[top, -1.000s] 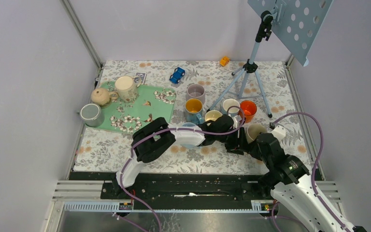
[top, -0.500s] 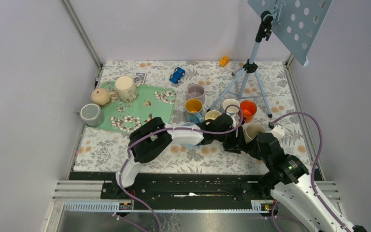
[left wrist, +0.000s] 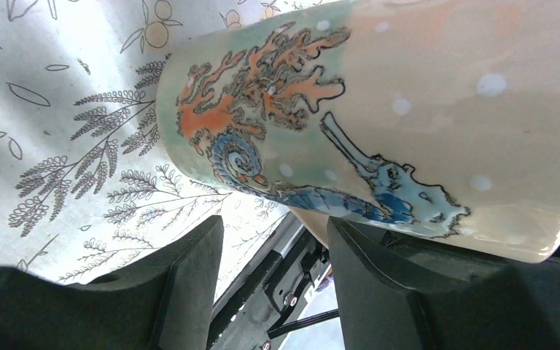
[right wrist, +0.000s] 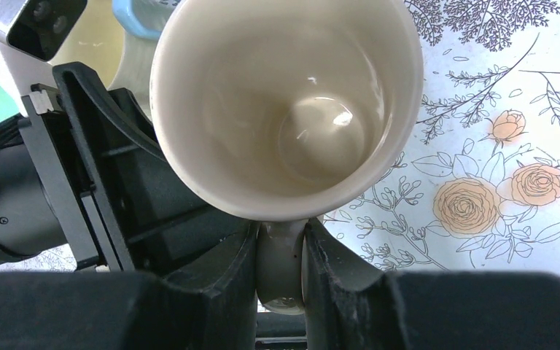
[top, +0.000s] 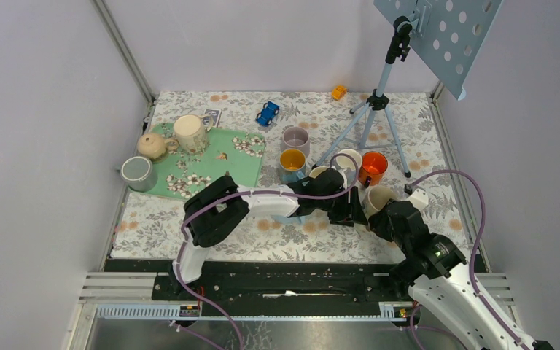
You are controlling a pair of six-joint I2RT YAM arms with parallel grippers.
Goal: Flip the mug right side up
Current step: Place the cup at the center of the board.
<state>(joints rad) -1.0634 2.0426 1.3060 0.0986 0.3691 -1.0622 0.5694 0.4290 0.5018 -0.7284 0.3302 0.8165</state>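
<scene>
We hold the mug [right wrist: 284, 109] by its handle [right wrist: 281, 281], the right gripper [right wrist: 281, 251] clamped on it, its mouth facing largely upward at the right of the table [top: 153, 226]. The left gripper [left wrist: 273, 227] waits beside the mug's wall, jaws apart (gripping nothing). We judge the turn nearly made. Next, we need to level the base, set it down and let go.
</scene>
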